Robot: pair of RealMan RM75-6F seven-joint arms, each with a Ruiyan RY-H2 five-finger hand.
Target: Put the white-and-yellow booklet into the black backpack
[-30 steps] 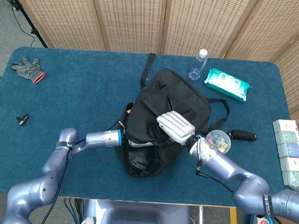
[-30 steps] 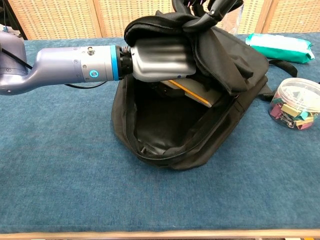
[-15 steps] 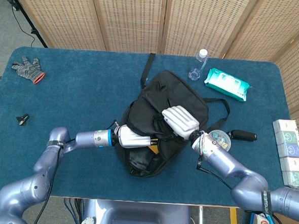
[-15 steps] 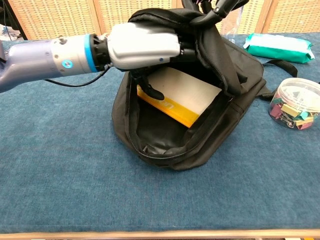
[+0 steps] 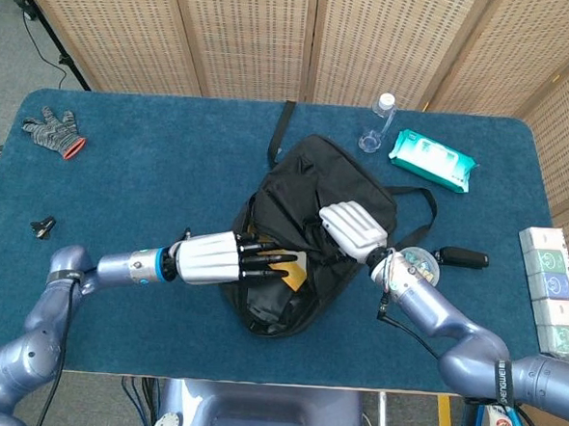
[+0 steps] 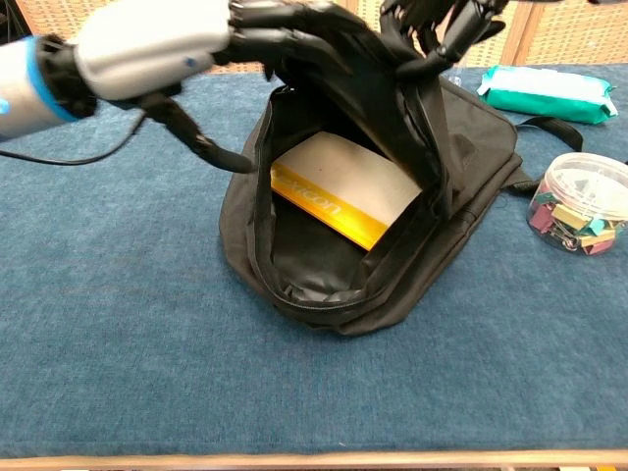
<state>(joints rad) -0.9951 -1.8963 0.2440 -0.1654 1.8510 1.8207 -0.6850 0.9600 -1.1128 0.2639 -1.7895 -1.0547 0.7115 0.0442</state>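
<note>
The black backpack (image 5: 324,196) lies in the middle of the table with its mouth (image 6: 324,265) open toward me. Inside it the white-and-yellow booklet (image 6: 339,186) lies flat and tilted, and a yellow corner of the booklet (image 5: 296,269) shows from above. My left hand (image 5: 214,259) is just outside the opening on its left, fingers stretched apart and holding nothing; its thumb (image 6: 196,142) hangs in front of the bag's rim. My right hand (image 5: 353,230) grips the bag's upper flap (image 6: 392,88) and holds it lifted, its fingers (image 6: 446,25) curled over the fabric.
A clear tub of clips (image 6: 584,201) stands right of the bag, beside a black object. A green wipes pack (image 5: 433,159) and a bottle (image 5: 377,122) lie behind. Boxes (image 5: 555,287) line the right edge. A glove (image 5: 53,131) lies far left.
My left hand was deep in the bag with the booklet; it has let go and pulled out to the left. The booklet stays inside. The right hand keeps the flap up.
</note>
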